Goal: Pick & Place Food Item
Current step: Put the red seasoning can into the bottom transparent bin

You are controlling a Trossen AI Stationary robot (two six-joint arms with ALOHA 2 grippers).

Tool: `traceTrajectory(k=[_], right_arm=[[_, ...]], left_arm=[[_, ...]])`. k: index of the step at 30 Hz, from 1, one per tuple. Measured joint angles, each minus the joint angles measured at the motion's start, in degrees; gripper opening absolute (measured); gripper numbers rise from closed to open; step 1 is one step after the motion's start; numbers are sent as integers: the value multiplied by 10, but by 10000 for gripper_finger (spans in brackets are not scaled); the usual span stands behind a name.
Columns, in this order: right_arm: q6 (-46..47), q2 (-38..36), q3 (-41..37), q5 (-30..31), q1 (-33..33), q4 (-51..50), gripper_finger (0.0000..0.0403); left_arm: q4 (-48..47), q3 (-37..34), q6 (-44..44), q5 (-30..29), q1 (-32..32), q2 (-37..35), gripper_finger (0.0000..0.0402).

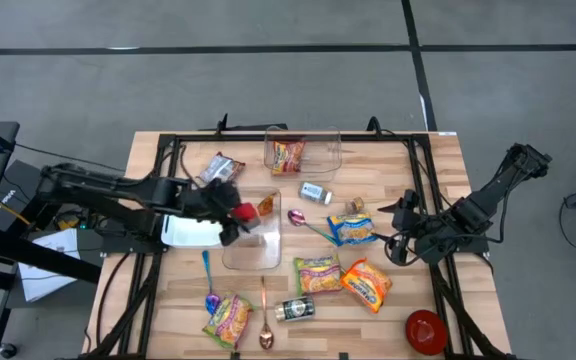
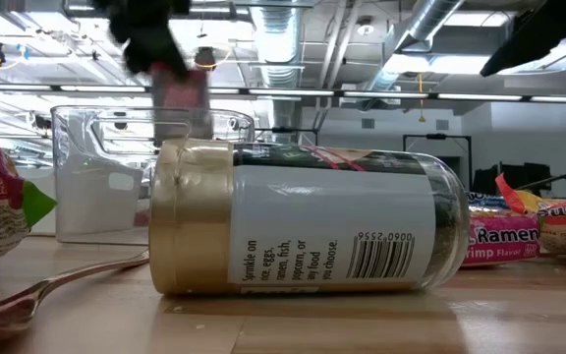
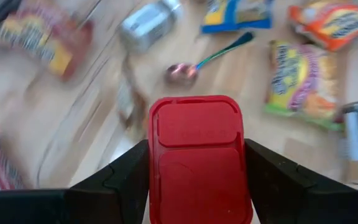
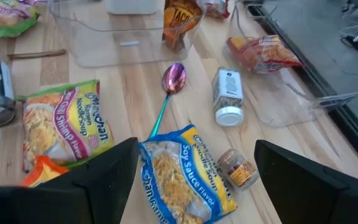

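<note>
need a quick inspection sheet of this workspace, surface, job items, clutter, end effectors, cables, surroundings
surface: wooden slat table in a black frame.
job's things: red container held in the left end effector, over the near clear bin; far clear bin holds a snack packet.
clutter: ramen packets, blue noodle packet, spice jars, iridescent spoon, gold-lidded jar lying on its side, red bowl.
grippers: left end effector shut on the red container; right end effector open, hovering at the table's right side, empty.
cables: dark cables beside the table's left edge.
surroundings: grey floor; ceiling ducts in the room behind.
</note>
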Motion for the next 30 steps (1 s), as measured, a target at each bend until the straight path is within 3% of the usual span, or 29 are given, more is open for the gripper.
traceTrajectory(k=[6,18,30], right_arm=[[0,-1,6,26,0,6,315],[0,-1,15,40,-1,9,315],[-5,-1,15,40,-16,8,315]], left_arm=[[82,-107,-19,24,49,-23,211],[122,-111,81,100,105,97,211],[147,-111,170,125,146,112,211]])
